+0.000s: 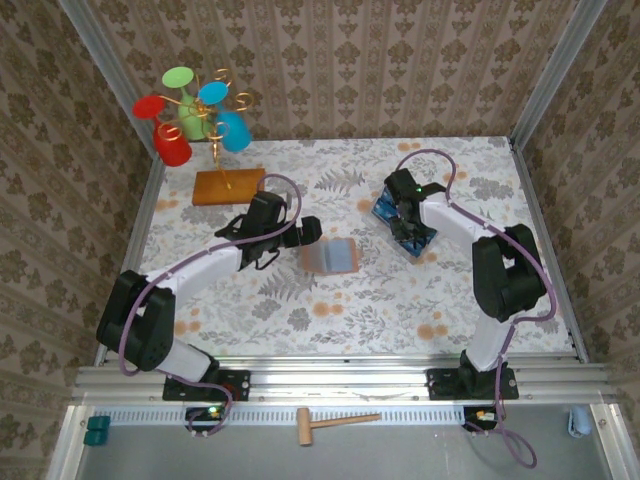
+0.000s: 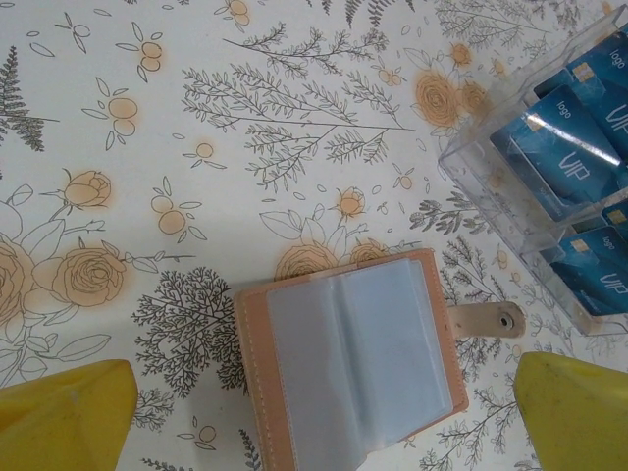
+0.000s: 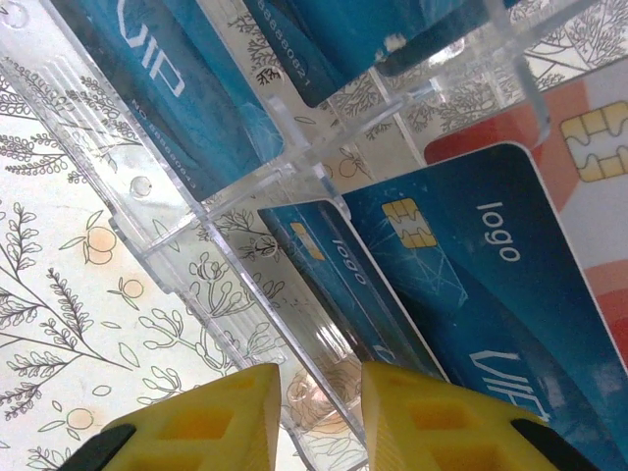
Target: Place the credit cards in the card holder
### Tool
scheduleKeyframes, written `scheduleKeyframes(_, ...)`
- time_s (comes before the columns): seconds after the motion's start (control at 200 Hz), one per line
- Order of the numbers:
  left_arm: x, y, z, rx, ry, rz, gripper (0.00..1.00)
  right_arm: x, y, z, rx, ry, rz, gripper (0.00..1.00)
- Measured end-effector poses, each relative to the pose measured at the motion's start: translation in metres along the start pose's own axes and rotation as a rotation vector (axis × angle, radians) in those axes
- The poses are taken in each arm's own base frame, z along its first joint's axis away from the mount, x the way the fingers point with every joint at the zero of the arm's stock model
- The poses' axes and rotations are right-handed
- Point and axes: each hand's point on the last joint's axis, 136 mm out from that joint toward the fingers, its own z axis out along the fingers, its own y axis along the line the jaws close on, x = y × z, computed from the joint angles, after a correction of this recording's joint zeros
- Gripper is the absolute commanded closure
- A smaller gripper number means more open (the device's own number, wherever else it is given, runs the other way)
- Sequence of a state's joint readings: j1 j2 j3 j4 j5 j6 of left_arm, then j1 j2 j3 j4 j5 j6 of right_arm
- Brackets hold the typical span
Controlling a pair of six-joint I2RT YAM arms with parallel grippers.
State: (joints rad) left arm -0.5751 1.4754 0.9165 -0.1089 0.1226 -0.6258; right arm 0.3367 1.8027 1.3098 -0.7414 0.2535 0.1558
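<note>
Right gripper point(image 3: 321, 417) sits at the clear plastic tray point(image 3: 128, 186), right of centre, its fingers barely parted beside the thin blue rectangular credit cards point(image 3: 471, 294). These look light, stiff and slick, so pinch an exposed edge. Left gripper point(image 2: 324, 407) is spread wide over the open tan leather card holder point(image 2: 348, 363), mid-table. Its sleeves look floppy.

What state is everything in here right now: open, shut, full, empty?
card holder: open flat on the table, strap unfastened.
credit cards: sitting in the clear tray.
left tool: open wide, facing the card holder.
right tool: fingers close together at the tray wall; grip unclear.
</note>
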Motion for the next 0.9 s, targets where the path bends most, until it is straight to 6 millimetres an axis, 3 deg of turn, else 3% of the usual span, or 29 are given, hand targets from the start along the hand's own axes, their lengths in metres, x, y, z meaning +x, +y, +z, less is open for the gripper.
scheduleKeyframes(0.325,-0.0013,-0.0009,0.0002,0.004,-0.006,-0.003,0.0,0.0025,-0.0007,0.0065,0.036,0.014,-0.031,0.76)
scheduleKeyframes(0.495,-0.0014,-0.0009,0.0003,0.005,-0.006,-0.007,0.0,0.0037,0.0017,0.0085,0.045,0.019,-0.05,0.84)
scheduleKeyframes(0.9,-0.0018,-0.0012,0.0003,0.006,-0.008,-0.007,0.0,0.0046,0.0041,0.0081,0.047,0.021,-0.063,0.9)
